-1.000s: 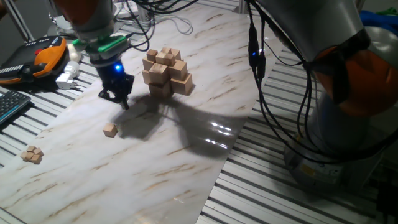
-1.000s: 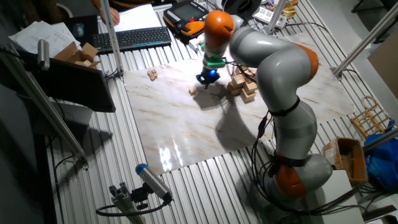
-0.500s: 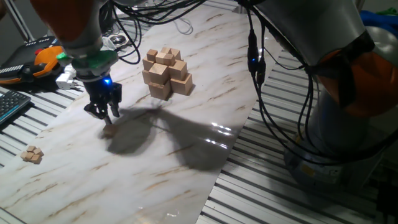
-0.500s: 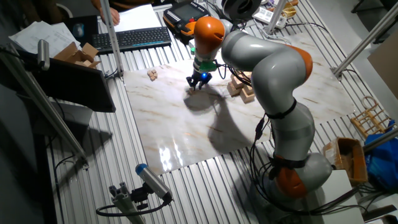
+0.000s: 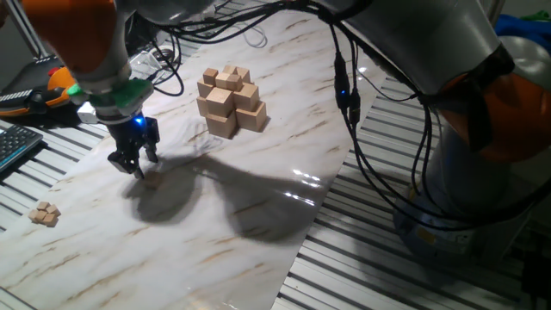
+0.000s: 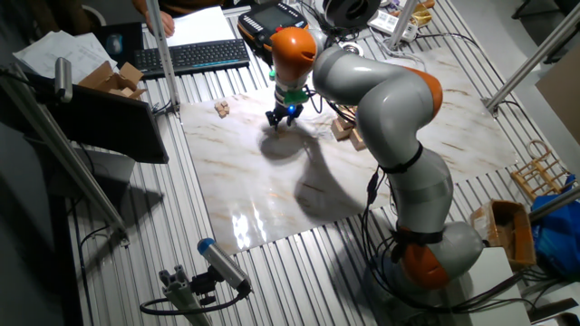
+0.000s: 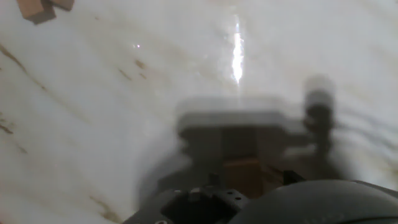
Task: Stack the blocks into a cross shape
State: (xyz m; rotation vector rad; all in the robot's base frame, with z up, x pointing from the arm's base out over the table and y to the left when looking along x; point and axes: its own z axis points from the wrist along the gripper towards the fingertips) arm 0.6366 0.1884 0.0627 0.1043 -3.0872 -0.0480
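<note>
The KUKA arm (image 6: 390, 100) reaches across the marble worktop (image 5: 258, 241) in a long bend, its orange wrist joint (image 6: 292, 45) above the gripper (image 5: 135, 165). The gripper points straight down near the worktop's left edge, fingertips almost at the surface, jaws a little apart. The hand view is blurred.

The marble-patterned board (image 6: 272, 195) lies on the slatted table (image 6: 299, 272). A keyboard (image 6: 195, 56) sits just beyond the board's far edge, white papers (image 6: 204, 23) behind it, and a cardboard box (image 6: 509, 226) off the opposite side.
</note>
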